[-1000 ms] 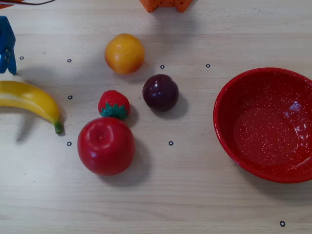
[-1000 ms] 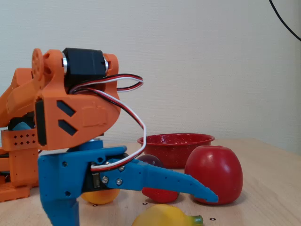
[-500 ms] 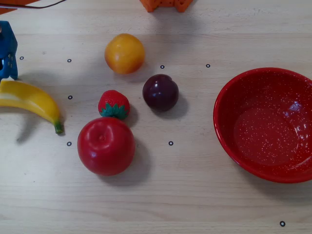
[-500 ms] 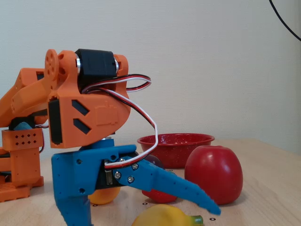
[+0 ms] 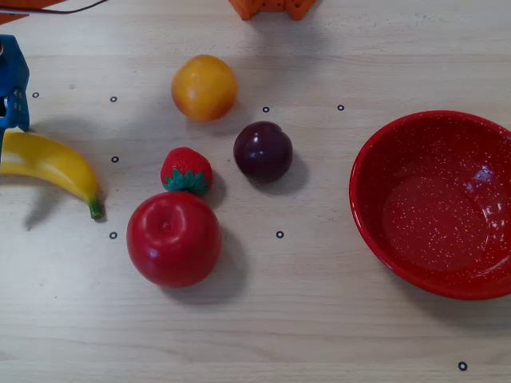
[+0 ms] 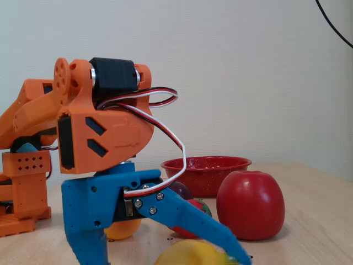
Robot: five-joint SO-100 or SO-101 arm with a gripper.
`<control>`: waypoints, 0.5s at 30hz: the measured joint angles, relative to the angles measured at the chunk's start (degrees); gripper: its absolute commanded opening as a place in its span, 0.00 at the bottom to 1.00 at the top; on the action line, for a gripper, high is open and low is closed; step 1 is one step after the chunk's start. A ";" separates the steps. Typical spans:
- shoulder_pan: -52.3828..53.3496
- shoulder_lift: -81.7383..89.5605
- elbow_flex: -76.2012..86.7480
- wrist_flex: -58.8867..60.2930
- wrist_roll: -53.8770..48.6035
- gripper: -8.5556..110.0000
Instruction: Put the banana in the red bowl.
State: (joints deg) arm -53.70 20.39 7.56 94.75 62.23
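The yellow banana (image 5: 48, 163) lies at the left edge of the table in the overhead view, its green stem tip pointing towards the middle. My blue gripper (image 5: 11, 96) sits just behind its thick end, mostly out of frame. In the fixed view the gripper (image 6: 165, 261) is open and low over the banana (image 6: 185, 253). One finger (image 6: 193, 226) slants down across the banana's stem end. The other finger (image 6: 88, 248) stands upright on the left. The red bowl (image 5: 361, 187) (image 6: 205, 164) stands empty at the right of the overhead view, far from the gripper.
Between banana and bowl lie a red apple (image 5: 173, 238) (image 6: 251, 205), a strawberry (image 5: 186, 170), a dark plum (image 5: 263, 151) and an orange fruit (image 5: 204, 87). The arm's orange base (image 5: 271, 8) (image 6: 25, 182) stands at the table's back edge.
The gripper has come down and forward over the banana, and its slanted finger has swung lower until it covers the stem end. The banana has barely shifted.
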 measured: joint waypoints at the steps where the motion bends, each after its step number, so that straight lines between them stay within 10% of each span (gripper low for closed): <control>1: 0.00 0.00 0.00 0.00 0.00 0.48; 15: -0.09 0.00 0.00 0.00 0.00 0.35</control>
State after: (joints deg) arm -53.79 20.39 7.56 94.75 62.23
